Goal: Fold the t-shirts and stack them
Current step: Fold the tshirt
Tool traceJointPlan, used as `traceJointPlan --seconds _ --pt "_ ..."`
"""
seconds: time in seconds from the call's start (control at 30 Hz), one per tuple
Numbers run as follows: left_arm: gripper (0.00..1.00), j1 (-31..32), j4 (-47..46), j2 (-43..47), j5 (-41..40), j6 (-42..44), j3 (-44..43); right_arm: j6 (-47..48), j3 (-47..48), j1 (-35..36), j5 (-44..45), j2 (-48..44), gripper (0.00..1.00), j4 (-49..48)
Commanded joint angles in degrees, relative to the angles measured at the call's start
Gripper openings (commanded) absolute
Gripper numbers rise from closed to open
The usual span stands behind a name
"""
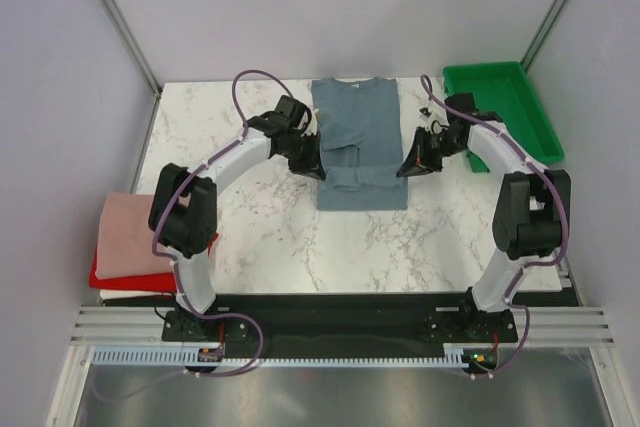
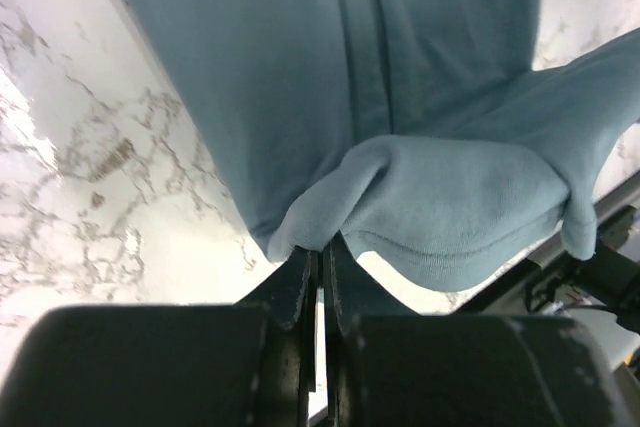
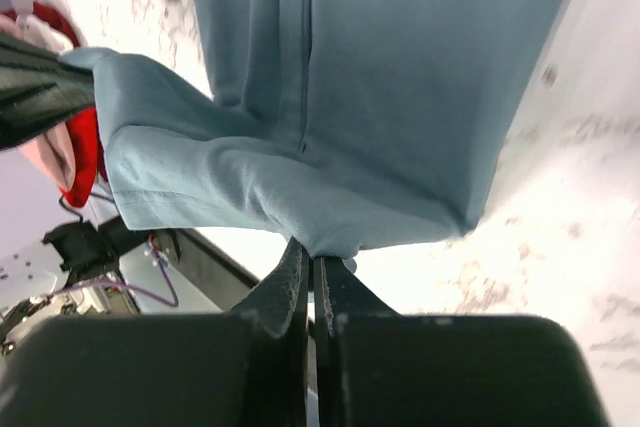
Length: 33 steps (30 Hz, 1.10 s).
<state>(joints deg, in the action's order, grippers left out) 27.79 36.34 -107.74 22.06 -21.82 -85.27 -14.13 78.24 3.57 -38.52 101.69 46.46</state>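
Your slate blue-grey cotton t-shirt point(image 1: 358, 127) lies on the white marbled desk point(image 1: 270, 237), its bottom end being folded up. Your left claw point(image 1: 312, 163) and right claw point(image 1: 408, 169) hold the two corners of that lifted end. A green plastic tray point(image 1: 510, 92) sits far right; folded pale pink, red and white tees point(image 1: 130, 227) are stacked at left.

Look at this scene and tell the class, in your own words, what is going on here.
Two robot arms are folding a blue-grey t-shirt lying on the marble table. The left tool and right tool are each shut on one side edge of it, near the bottom end. A stack of folded shirts waits at the table's left edge.
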Motion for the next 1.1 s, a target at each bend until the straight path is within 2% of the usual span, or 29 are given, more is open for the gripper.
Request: traceJointPlan --seconds 0.0,0.27,0.5,0.53,0.57,0.6,0.63,0.67,0.7,0.73,0.77,0.8,0.93,0.97,1.0,1.07 --pt "0.02 0.0 -1.4 -3.2 -3.6 5.0 -4.5 2.2 6.1 -0.2 1.3 5.2 0.0 -2.4" --pt "0.02 -1.7 -2.1 -13.1 -6.8 9.1 -15.7 4.0 20.0 -0.4 3.3 18.5 0.0 -3.7" --pt "0.02 -2.0 -3.5 -19.2 -11.2 11.0 -20.4 6.0 29.2 -0.4 4.9 26.4 0.03 -3.6" --pt "0.05 -2.0 -3.7 -19.4 -13.3 11.3 -20.8 6.1 29.9 -0.4 4.9 27.0 0.04 -3.7" --pt "0.12 -2.0 -4.3 -20.0 -14.1 11.6 -21.2 6.1 30.6 -0.4 4.8 27.9 0.11 -3.7" --pt "0.27 -1.9 -4.7 -20.1 -15.0 12.7 -21.5 6.0 31.6 -0.3 4.8 28.3 0.15 -3.7" --pt "0.35 -1.8 -5.0 -20.3 -17.6 13.1 -22.6 6.0 31.8 -0.4 5.1 28.2 0.27 -3.8" --pt "0.46 -1.7 -5.0 -20.2 -19.3 13.5 -23.4 6.1 31.8 -0.5 5.4 27.8 0.33 -4.1" --pt "0.62 -1.3 -5.0 -19.8 -21.9 14.5 -24.1 6.3 31.5 -0.5 5.4 27.2 0.37 -4.1" --pt "0.67 -1.1 -4.5 -19.2 -24.2 15.1 -24.8 6.7 31.1 -0.8 5.1 26.3 0.43 -4.1" --pt "0.69 -1.0 -4.0 -18.1 -25.0 15.6 -24.5 7.4 30.8 -1.0 4.2 23.9 0.51 -4.2" --pt "0.74 -1.1 -2.9 -14.6 -25.9 15.5 -23.8 7.9 30.0 -1.3 3.7 22.4 0.53 -4.1" --pt "0.79 -1.7 -0.9 -3.6 -26.4 12.5 -12.9 6.3 23.9 -5.5 1.0 13.6 0.56 -3.8" --pt "0.79 -1.9 -0.3 -1.8 -24.7 11.3 -10.7 5.6 21.6 -6.2 0.1 12.1 0.56 -3.8" --pt "0.8 -2.6 0.5 1.2 -19.1 8.5 -8.4 4.6 16.5 -6.8 -0.8 10.9 0.57 -3.9" --pt "0.8 -3.1 1.7 2.6 -13.0 6.0 -2.5 2.1 10.8 -8.5 -2.9 8.5 0.56 -4.3"
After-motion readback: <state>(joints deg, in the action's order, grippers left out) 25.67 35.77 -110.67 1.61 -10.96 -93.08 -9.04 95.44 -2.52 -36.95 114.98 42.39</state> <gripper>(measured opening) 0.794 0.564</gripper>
